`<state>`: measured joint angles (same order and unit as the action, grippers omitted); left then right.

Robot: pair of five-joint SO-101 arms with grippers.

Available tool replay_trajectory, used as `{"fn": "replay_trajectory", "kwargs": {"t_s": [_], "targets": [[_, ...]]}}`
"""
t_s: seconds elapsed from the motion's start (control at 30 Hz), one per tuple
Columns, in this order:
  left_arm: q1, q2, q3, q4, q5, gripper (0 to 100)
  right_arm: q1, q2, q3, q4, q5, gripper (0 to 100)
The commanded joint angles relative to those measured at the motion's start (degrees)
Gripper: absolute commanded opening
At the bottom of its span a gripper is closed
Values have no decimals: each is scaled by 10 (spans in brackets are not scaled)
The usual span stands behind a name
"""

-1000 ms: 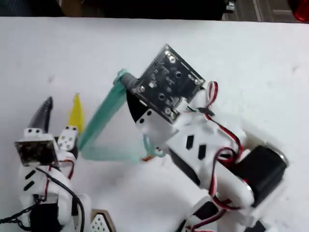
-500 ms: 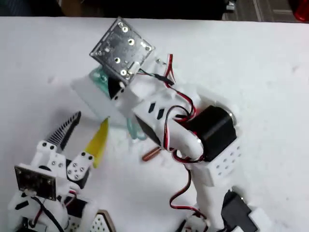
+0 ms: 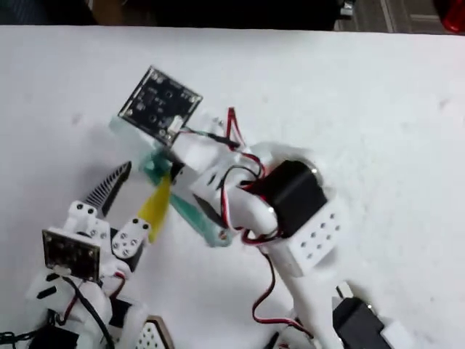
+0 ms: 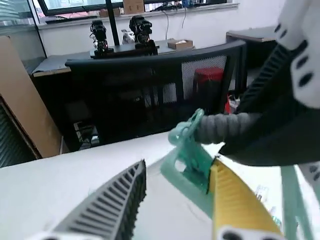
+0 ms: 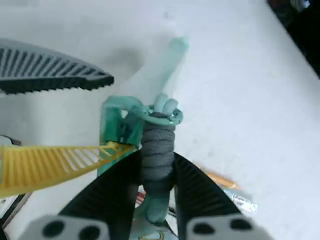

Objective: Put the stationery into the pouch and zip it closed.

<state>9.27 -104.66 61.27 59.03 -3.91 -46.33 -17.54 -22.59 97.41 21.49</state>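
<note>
Teal pouch (image 3: 190,214) is sitting centre-left. The right gripper (image 5: 156,161) is clamping its grey strap. The left gripper (image 3: 147,174), spread wide, is bracing the pouch with its yellow finger.

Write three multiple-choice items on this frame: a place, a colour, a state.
1. The orange pencil lies: A in the pouch; B on the table; C on the floor.
2. The pouch is: A red; B teal; C black.
3. The right tool is: A open; B shut on the pouch's gray strap; C shut on the pencil.
Key: 1 B, it rests on the white table beside the right tool; 2 B, teal shows in every view; 3 B, its black fingers clamp the strap.
</note>
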Motion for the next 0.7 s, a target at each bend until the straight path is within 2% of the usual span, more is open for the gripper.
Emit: {"fn": "replay_trajectory", "kwargs": {"t_s": [0.0,0.13,0.27,0.5,0.67], "targets": [[11,-1,-62,67,-39,225,10,-29,25,10,1,17],[12,-1,-132,132,-88,225,16,-42,27,10,1,17],[9,-1,-170,167,-185,225,18,-54,26,7,2,17],[7,-1,-178,215,-300,225,88,-53,29,7,44,17],[-45,-1,-176,215,-436,225,98,-58,29,9,44,17]]}}
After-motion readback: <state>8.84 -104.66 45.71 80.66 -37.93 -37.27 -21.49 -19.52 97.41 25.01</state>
